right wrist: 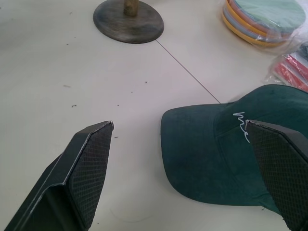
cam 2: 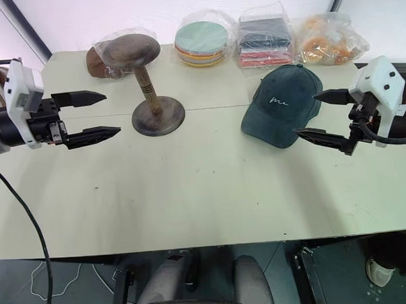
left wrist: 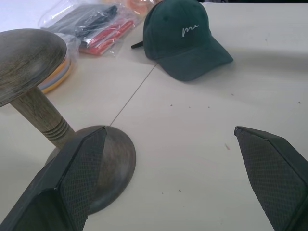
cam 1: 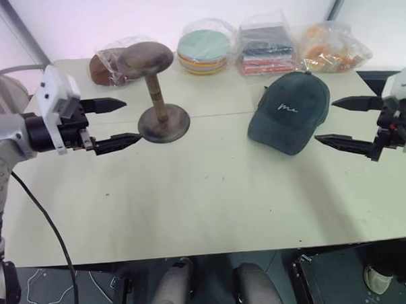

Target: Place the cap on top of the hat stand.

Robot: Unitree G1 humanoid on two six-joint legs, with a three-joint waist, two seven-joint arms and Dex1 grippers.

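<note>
The cap (cam 1: 289, 111) lies flat on the pale surface (cam 1: 205, 199), right of centre, its brim turned toward the near edge and its white script facing up. The hat stand (cam 1: 156, 93) stands upright on the left half, well apart from the cap, its domed top bare.

The right hand (cam 1: 343, 122) hovers just beside the cap's right side, its two black fingers spread wide with nothing between them (one fingertip is level with the crown, the other with the brim). The left hand (cam 1: 121, 122) hangs just left of the stand's round base, likewise spread wide and empty.

Along the far edge sits a row of bagged goods: a brown item (cam 1: 105, 65) in clear plastic just behind the stand's top, a stack of coloured discs (cam 1: 203, 51), folded dark and red cloths (cam 1: 267, 51), and an orange bundle (cam 1: 330, 45), possibly more fabric.

Bare surface lies between cap and stand.
</note>
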